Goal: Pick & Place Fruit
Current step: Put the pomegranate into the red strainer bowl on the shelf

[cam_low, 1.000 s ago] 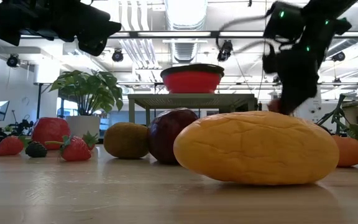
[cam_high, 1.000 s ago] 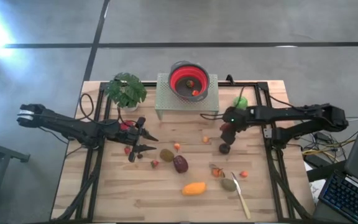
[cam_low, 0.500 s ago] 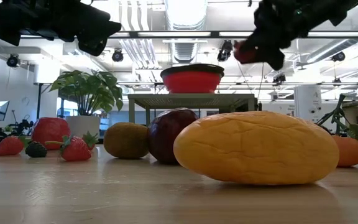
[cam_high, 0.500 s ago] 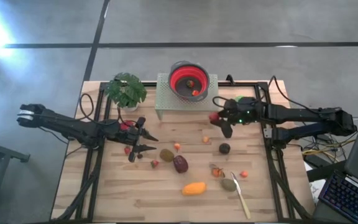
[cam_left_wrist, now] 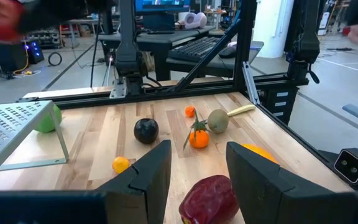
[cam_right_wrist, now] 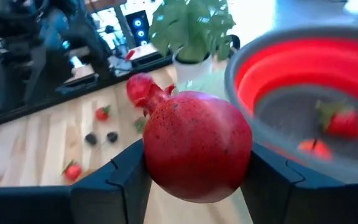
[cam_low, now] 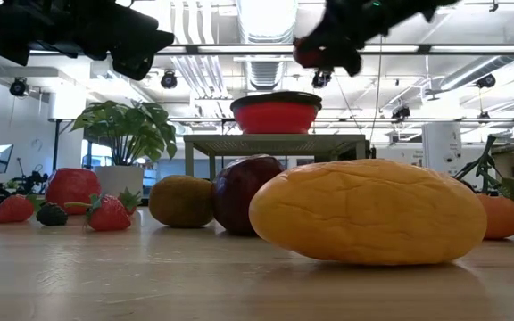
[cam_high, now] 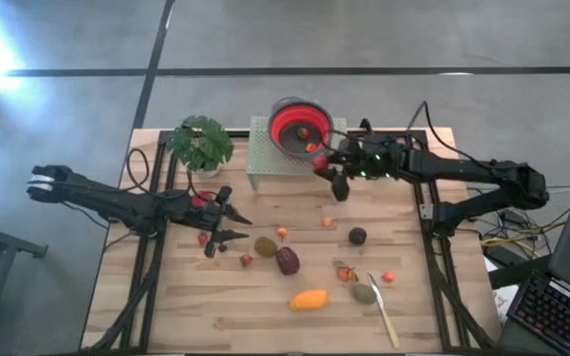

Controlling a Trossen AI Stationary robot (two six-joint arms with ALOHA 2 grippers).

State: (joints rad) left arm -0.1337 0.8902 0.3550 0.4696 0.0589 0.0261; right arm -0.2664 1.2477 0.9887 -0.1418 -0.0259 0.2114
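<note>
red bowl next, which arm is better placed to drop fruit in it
Right. The right gripper already holds a pomegranate between its fingers beside the red bowl on the raised stand. The left gripper hangs empty and open over the table, farther from the bowl.

Overhead view straight down on whole table [cam_high: 265, 307]. Low view at tabletop level, very near an orange oval fruit [cam_low: 368, 212], facing the room. Wrist views looking forward across the table from opposite sides. Red bowl [cam_high: 298, 125] shared by overhead, low and right wrist views.
</note>
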